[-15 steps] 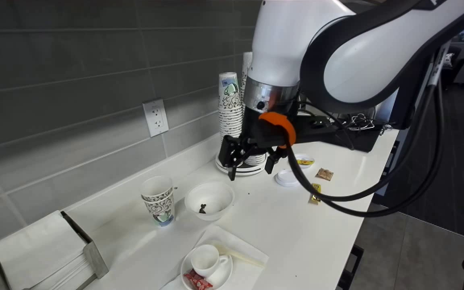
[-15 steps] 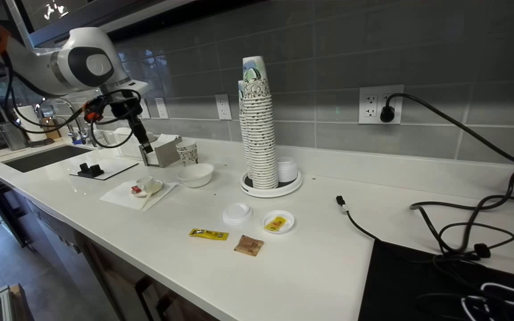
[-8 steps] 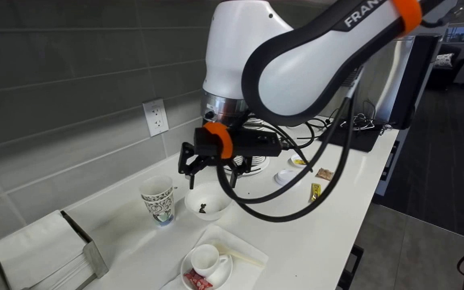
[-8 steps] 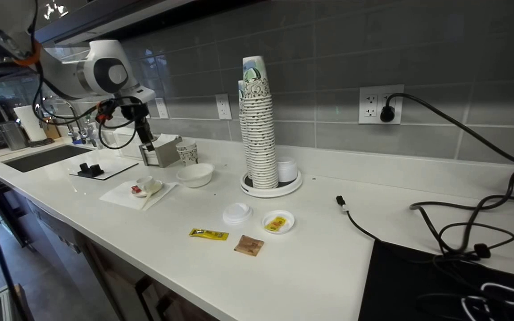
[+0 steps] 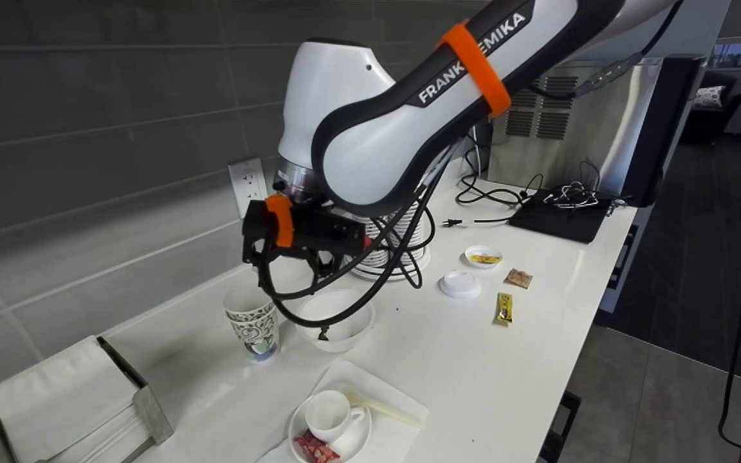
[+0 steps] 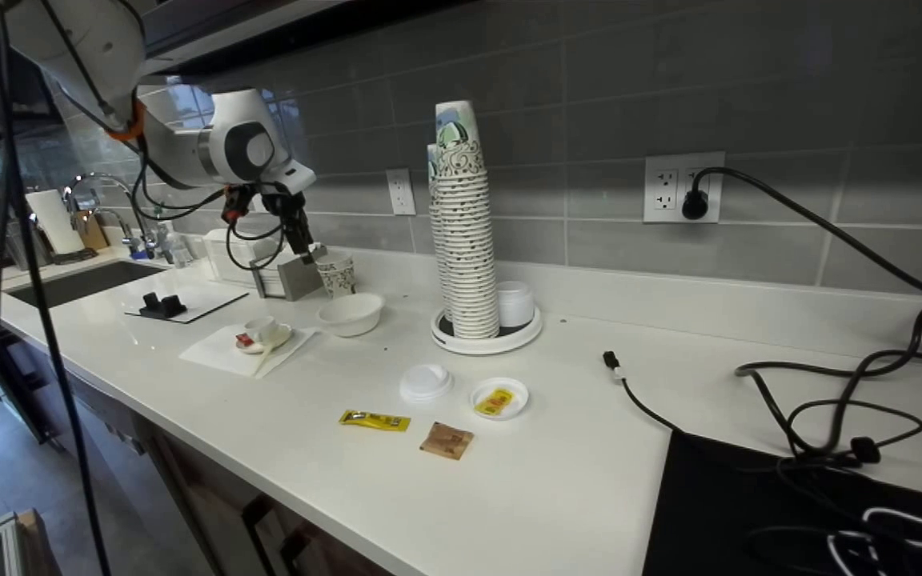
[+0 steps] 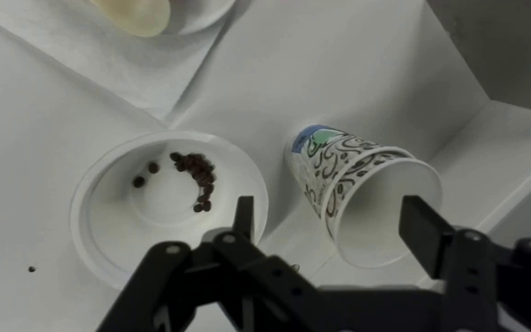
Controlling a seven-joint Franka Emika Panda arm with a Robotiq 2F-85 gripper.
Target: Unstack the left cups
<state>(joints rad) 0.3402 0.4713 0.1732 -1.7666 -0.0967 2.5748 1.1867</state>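
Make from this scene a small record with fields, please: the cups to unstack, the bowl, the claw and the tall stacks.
nested cups: upright, two rims visible, not yet separated
white bowl: beside the nested cups, dark beans inside
claw: open, holding nothing, near the nested cups
tall cup stacks: two, upside down, on a round tray

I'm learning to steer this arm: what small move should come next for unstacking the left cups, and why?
Probably a slight shift of the open gripper toward the nested cups, rightward in the wrist view, before lowering. There, one finger overlaps the white bowl while the other overlaps the mouth of the upper cup, so they don't look lined up to straddle its rim.
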